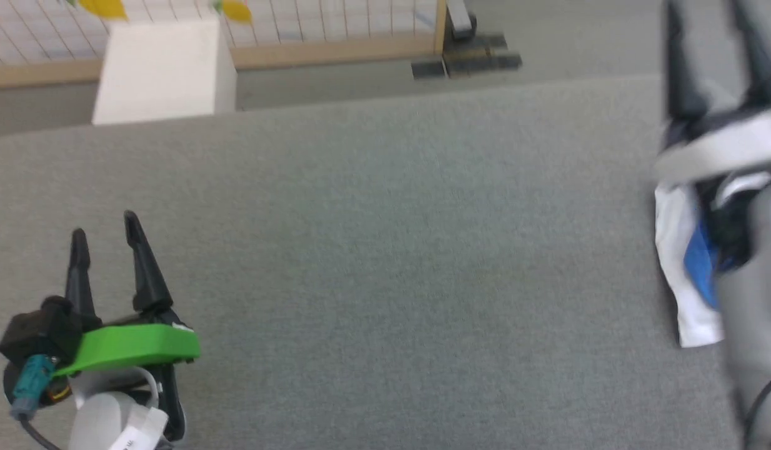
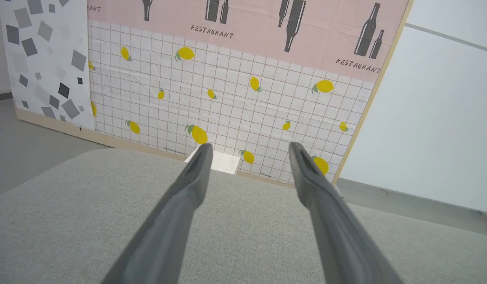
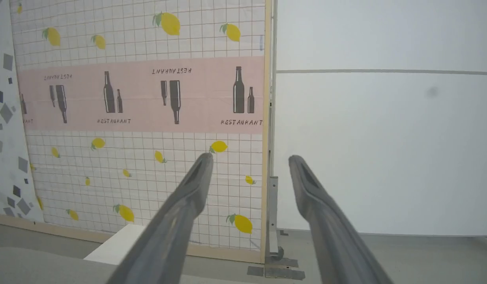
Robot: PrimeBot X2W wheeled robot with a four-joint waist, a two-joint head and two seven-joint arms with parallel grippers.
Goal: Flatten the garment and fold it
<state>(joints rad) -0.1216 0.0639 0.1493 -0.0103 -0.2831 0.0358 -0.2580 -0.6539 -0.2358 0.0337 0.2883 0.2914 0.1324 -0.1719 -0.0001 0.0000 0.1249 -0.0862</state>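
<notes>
The garment [image 1: 674,250], white with a blue patch, lies bunched at the right edge of the grey padded surface [image 1: 392,250], largely hidden behind my right arm. My right gripper [image 1: 710,25] is blurred above it, near the frame's top right corner. In the right wrist view that gripper [image 3: 250,157] stands open with nothing between its fingers, pointing at the wall. My left gripper [image 1: 104,225] is at the lower left over bare grey fabric, far from the garment. It is also open and empty [image 2: 250,146].
A white box [image 1: 164,69] stands just beyond the far edge of the surface. Behind it is a lemon-print partition [image 2: 227,98] with a wooden base, and dark foot plates [image 1: 467,62] sit on the floor.
</notes>
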